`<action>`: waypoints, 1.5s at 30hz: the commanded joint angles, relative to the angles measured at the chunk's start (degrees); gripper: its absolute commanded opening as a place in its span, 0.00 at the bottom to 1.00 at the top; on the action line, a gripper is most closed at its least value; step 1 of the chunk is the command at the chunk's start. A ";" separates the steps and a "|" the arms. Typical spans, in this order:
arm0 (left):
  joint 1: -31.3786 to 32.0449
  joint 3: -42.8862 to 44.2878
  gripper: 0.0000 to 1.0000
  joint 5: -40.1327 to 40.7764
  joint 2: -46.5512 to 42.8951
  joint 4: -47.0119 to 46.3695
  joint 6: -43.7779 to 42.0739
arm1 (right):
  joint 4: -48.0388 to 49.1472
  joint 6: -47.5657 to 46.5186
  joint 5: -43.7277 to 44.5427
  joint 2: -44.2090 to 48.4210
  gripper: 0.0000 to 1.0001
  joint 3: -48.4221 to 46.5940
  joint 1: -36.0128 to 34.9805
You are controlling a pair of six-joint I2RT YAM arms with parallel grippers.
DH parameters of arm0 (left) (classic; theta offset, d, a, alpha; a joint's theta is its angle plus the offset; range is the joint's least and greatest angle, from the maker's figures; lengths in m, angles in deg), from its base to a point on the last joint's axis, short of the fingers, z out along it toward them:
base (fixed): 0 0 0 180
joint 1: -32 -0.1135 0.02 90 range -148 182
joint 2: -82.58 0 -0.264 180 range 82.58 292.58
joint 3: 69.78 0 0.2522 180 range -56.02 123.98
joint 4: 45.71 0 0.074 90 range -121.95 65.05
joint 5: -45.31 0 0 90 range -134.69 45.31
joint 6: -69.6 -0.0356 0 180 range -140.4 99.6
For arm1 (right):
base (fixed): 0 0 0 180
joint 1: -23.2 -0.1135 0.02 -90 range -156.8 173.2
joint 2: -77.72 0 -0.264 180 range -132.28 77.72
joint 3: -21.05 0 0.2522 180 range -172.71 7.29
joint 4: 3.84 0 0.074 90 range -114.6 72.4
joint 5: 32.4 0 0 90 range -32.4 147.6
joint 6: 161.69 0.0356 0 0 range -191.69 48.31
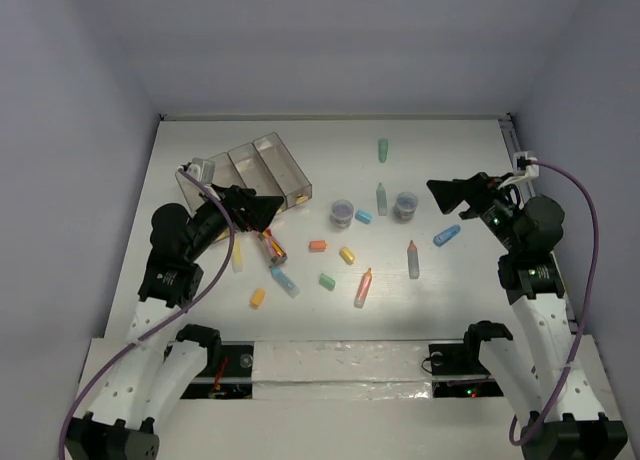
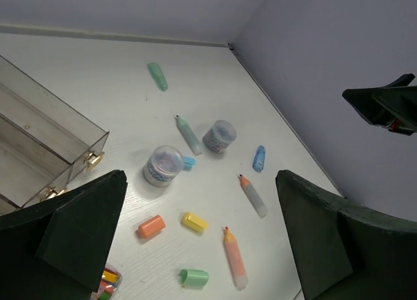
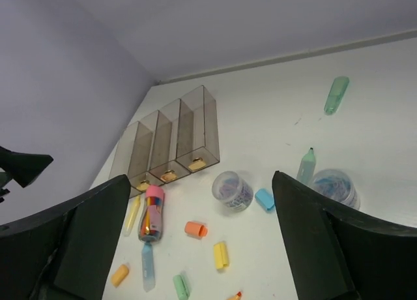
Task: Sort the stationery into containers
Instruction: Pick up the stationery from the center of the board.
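The smoky clear tray (image 1: 268, 158) with narrow compartments lies at the back left and also shows in the right wrist view (image 3: 203, 120). Stationery is scattered mid-table: two round pots (image 1: 342, 213) (image 1: 405, 205), a green marker (image 1: 381, 198), an orange marker (image 1: 362, 287), a blue piece (image 1: 447, 236), an orange cap (image 1: 318, 246), a yellow cap (image 1: 347, 254) and a pink-capped tube (image 1: 272, 248). My left gripper (image 1: 262, 208) is open and empty, raised just in front of the tray. My right gripper (image 1: 445, 193) is open and empty, raised to the right of the pots.
A green piece (image 1: 383, 150) lies alone toward the back. A yellow marker (image 1: 238, 255), a blue marker (image 1: 285, 280) and a small yellow cap (image 1: 258, 297) lie under the left arm. White walls enclose the table on three sides.
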 commanded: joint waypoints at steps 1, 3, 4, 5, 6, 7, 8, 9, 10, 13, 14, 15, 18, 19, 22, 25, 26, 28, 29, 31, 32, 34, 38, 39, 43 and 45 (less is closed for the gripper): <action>0.14 0.19 0.99 -2.66 0.41 -7.28 2.62 | 2.47 -0.59 0.41 0.13 0.93 0.15 0.29; 0.14 -0.51 0.99 -3.71 1.64 -11.93 4.12 | 1.59 -0.94 1.20 -0.04 0.78 -0.02 0.29; 0.67 -0.86 0.99 -3.89 2.25 -12.99 5.35 | 1.33 -1.11 1.47 0.04 0.51 -0.11 0.29; 2.15 -0.87 0.99 -3.63 3.13 -14.48 5.71 | 0.71 -1.55 1.90 0.57 0.33 -0.29 0.29; 3.30 -0.78 0.99 -3.02 4.88 -15.02 5.80 | 0.27 -1.81 2.43 0.66 0.18 -0.46 0.29; 4.96 -0.52 0.99 -0.40 5.68 -15.55 5.80 | -0.17 -1.99 3.39 0.83 0.00 -0.55 0.29; 6.81 -0.17 0.99 1.54 6.65 -15.55 4.93 | -0.43 -2.25 3.66 1.01 0.00 -0.73 0.29; 10.91 0.36 0.90 3.64 8.57 -14.86 4.05 | -0.70 -2.34 3.75 1.18 0.00 -0.73 0.29; 12.96 1.49 0.72 8.54 9.55 -14.24 3.00 | -0.70 -2.34 3.75 1.10 0.00 -0.73 0.29; 19.99 3.95 0.24 18.38 14.11 -11.26 -0.43 | -1.22 -2.43 4.80 1.10 0.03 -0.73 0.29; 21.66 4.75 0.21 21.48 15.34 -10.03 -1.31 | -1.40 -2.43 5.07 1.10 0.09 -0.73 0.29; 24.98 5.63 0.19 24.38 17.97 -7.84 -3.32 | -1.58 -2.61 5.25 1.10 0.16 -0.73 0.29; 29.57 9.23 0.26 36.95 24.72 -4.06 -6.41 | -1.49 -2.61 4.99 1.10 0.61 -0.64 0.29; 32.11 11.50 0.31 41.85 26.67 -2.99 -8.24 | -1.58 -2.61 4.90 1.01 0.70 -0.64 0.29; 34.77 15.90 0.56 48.82 35.20 0.52 -10.36 | -1.84 -2.70 4.90 0.92 0.91 -0.82 0.29; 35.56 19.59 0.71 51.12 42.76 2.11 -11.16 | -1.75 -2.78 4.81 0.92 0.99 -0.82 -0.23; 35.56 20.48 0.76 51.13 44.61 2.38 -11.51 | -1.75 -2.78 4.81 1.01 1.00 -0.82 -0.23; 36.09 23.46 0.82 51.30 49.71 3.25 -11.95 | -1.67 -2.87 4.55 1.10 1.00 -0.82 -0.23; 36.09 24.44 0.84 51.48 51.37 3.60 -12.56 | -1.67 -2.96 4.37 1.10 1.00 -0.82 -0.23; 36.09 27.24 0.86 51.65 55.68 4.40 -13.18 | -1.75 -3.13 4.11 1.10 1.00 -0.90 -0.76; 36.09 28.13 0.86 51.65 57.09 4.75 -13.45 | -1.75 -3.22 4.02 1.01 1.00 -0.90 -0.76; 36.09 30.15 0.86 51.22 60.17 5.45 -14.06 | -1.75 -3.22 3.58 1.01 1.00 -0.99 -0.76; 36.09 31.83 0.86 50.43 63.51 4.75 -15.03 | -1.58 -3.22 3.05 0.57 1.00 -0.99 -0.76; 36.09 32.26 0.86 50.08 64.91 4.75 -15.38 | -1.49 -3.14 2.96 0.48 1.00 -0.99 -0.76; 36.09 34.46 0.86 49.63 68.00 4.84 -16.26 | -1.40 -3.05 2.52 0.22 1.00 -0.99 -0.76; 36.09 34.99 0.85 49.63 69.49 4.93 -16.52 | -1.40 -3.05 2.52 0.13 1.00 -0.90 -0.76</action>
